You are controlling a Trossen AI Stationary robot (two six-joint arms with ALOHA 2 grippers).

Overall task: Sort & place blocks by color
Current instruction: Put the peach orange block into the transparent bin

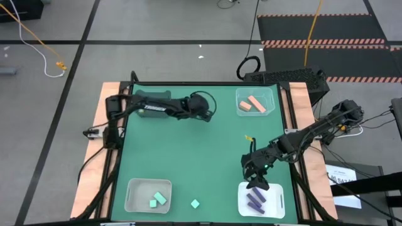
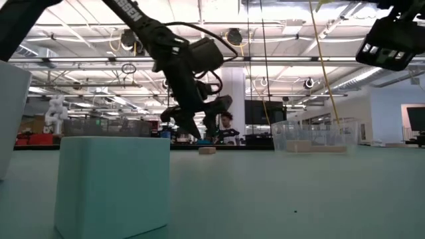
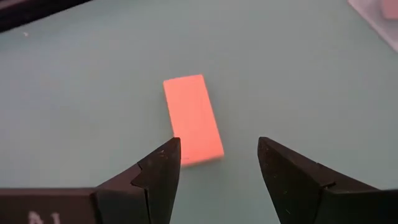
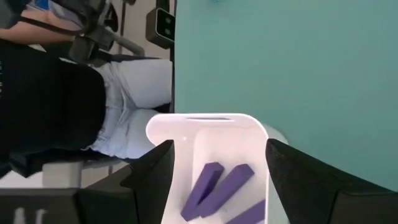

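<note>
Salmon pink fills the middle of our left wrist view: one short bar (image 3: 193, 119) lies flat on the green tabletop (image 1: 188, 157), and our left tool (image 3: 217, 163) hangs over it with its fingers apart, one on each side of the bar's near end and not touching it. In the high view this tool (image 1: 202, 108) sits at the far middle of the tabletop, just left of the clear bin (image 1: 270, 94) in the far right corner, where two salmon bars (image 1: 254, 104) already lie. Our right tool (image 1: 256, 179) hangs at the near right, fingers apart and empty, directly above the white bin (image 1: 279, 204), which holds the purple bars (image 4: 217, 183). The grey bin (image 1: 135, 188) at the near left holds two mint teal cubes (image 1: 157, 199), and one more mint cube (image 1: 195, 203) sits loose on the tabletop just right of it. We judge the sorting well along: purple looks finished, salmon needs this one bar lifted into the clear bin, and mint needs the loose cube put in. A small yellow bit (image 1: 247, 137) shows near the tabletop's right middle; we cannot tell whether it is a block.
</note>
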